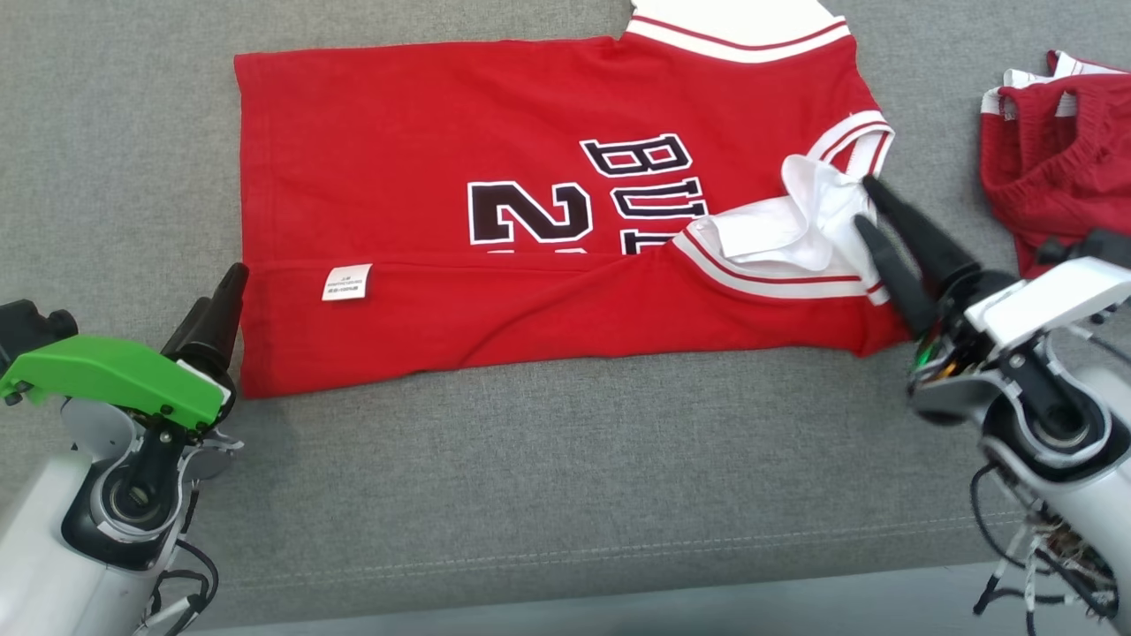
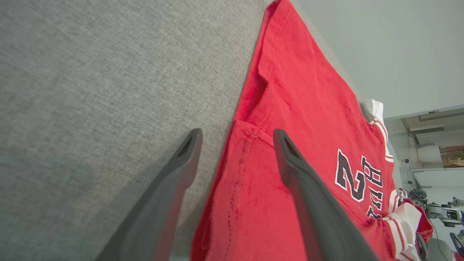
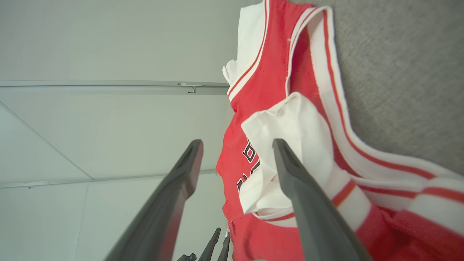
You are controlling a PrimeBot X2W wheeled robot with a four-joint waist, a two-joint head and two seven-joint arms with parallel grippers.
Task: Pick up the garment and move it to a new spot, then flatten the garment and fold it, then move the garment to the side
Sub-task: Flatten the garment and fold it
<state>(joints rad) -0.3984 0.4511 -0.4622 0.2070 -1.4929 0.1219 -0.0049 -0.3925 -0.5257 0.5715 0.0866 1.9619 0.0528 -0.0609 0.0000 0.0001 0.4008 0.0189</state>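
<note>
The garment (image 1: 424, 177), a red jersey, lies spread across the upper centre of the head view on the grey cushion (image 1: 565, 477), with its lower long edge (image 1: 548, 318) turned up over the lettering and a white label (image 1: 346, 283) exposed. The left gripper (image 1: 221, 287) stands at the lower left, fingers apart and holding nothing, its tips just beside the hem corner. The right gripper (image 1: 863, 201) stands at the right, fingers also apart and holding nothing, over the bunched white sleeve fabric (image 1: 813, 212). Hazard 1: the bunched sleeve is not flat, so any further fold is likely to trap the lump and produce an uneven stack. Hazard 2: a finger tip resting on loose cloth may snag it on withdrawal and drag the turned-up edge open. Hazard 3: closing on one layer only at the hem corner would probably peel the fold apart. Hazard 4: a second red garment (image 1: 1051, 150) lies near the right arm at the upper right, and a wide sweep could disturb or catch it.
</note>
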